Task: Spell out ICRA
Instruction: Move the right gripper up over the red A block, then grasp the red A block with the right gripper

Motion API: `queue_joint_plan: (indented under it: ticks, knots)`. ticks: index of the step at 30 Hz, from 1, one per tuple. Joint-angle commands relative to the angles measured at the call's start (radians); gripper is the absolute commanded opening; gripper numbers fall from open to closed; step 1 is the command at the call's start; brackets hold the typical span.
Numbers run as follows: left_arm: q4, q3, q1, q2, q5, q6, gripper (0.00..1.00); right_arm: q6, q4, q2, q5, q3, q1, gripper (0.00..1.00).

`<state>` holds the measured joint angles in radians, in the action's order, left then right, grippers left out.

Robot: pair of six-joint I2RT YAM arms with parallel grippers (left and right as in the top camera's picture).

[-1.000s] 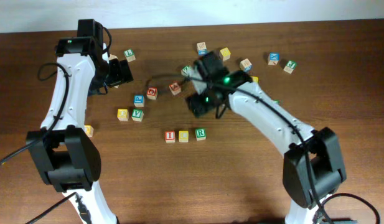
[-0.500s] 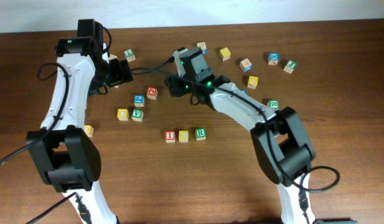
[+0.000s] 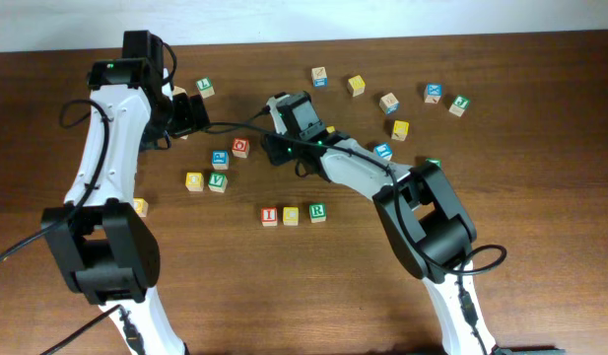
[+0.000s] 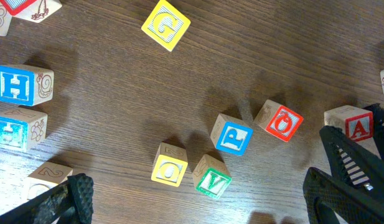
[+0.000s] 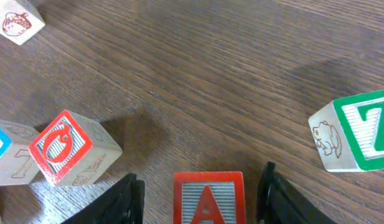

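The red I (image 3: 270, 216), yellow C (image 3: 291, 215) and green R (image 3: 317, 212) cubes stand in a row at the table's middle front. The red A cube (image 5: 208, 199) sits flat on the table between my right gripper's (image 5: 201, 196) open fingers, with a gap on each side. In the overhead view the right gripper (image 3: 278, 147) covers the A cube. The A cube also shows at the right edge of the left wrist view (image 4: 356, 124). My left gripper (image 3: 190, 115) is open and empty, hovering at the back left; its fingers (image 4: 195, 202) frame the yellow O and green V cubes.
A red O cube (image 3: 240, 147), blue P cube (image 3: 220, 159), yellow O cube (image 3: 194, 181) and green V cube (image 3: 217, 181) lie left of the right gripper. A green Z cube (image 5: 360, 134) sits to its right. Several more cubes are scattered at the back right (image 3: 388, 102).
My right gripper has swung left and back across the table and now straddles the A cube. The left arm and the I, C, R row have not moved.
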<state>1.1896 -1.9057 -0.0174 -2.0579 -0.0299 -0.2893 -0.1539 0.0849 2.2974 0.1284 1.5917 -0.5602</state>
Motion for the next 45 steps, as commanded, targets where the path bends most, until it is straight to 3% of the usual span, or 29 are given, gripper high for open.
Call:
queue_joint_plan:
  ticks: [1, 4, 7, 12, 17, 21, 24, 27, 30, 43, 45]
  knots:
    - [0.001, -0.008, -0.003, 0.022, -0.003, -0.013, 0.99, 0.002, -0.003, 0.027, -0.028, 0.014, -0.009, 0.45]
    - [0.001, -0.008, -0.003, 0.022, -0.003, -0.013, 0.99, 0.002, 0.012, 0.028, -0.029, 0.014, -0.009, 0.3]
    - [0.001, -0.008, -0.003, 0.022, -0.003, -0.013, 0.99, 0.002, 0.024, 0.01, -0.029, 0.014, -0.008, 0.23]
    - [0.001, -0.008, -0.003, 0.022, -0.003, -0.013, 0.99, 0.002, 0.152, -0.129, -0.037, 0.016, 0.0, 0.23]
    - [0.001, -0.008, -0.003, 0.022, -0.003, -0.013, 0.99, -0.018, 0.534, -0.37, -0.036, 0.017, 0.078, 0.22]
    - [0.001, -0.008, -0.003, 0.022, -0.003, -0.013, 0.99, -0.071, 0.979, -0.438, -0.036, 0.003, 0.116, 0.19]
    - [0.001, -0.008, -0.003, 0.022, -0.003, -0.013, 0.99, -0.167, 0.935, -0.436, -0.04, -0.128, 0.116, 0.19]
    - [0.001, -0.008, -0.003, 0.022, -0.003, -0.013, 0.99, -0.317, 0.726, -0.436, -0.04, -0.327, 0.116, 0.19]
    - [0.001, -0.008, -0.003, 0.022, -0.003, -0.013, 0.99, -0.365, 0.603, -0.436, -0.061, -0.411, 0.116, 0.19]
    - [0.001, -0.008, -0.003, 0.022, -0.003, -0.013, 0.99, -0.379, 0.565, -0.425, -0.1, -0.417, 0.042, 0.27]
    - [0.001, -0.008, -0.003, 0.022, -0.003, -0.013, 0.99, -0.379, 0.567, -0.423, -0.093, -0.417, 0.041, 0.37]
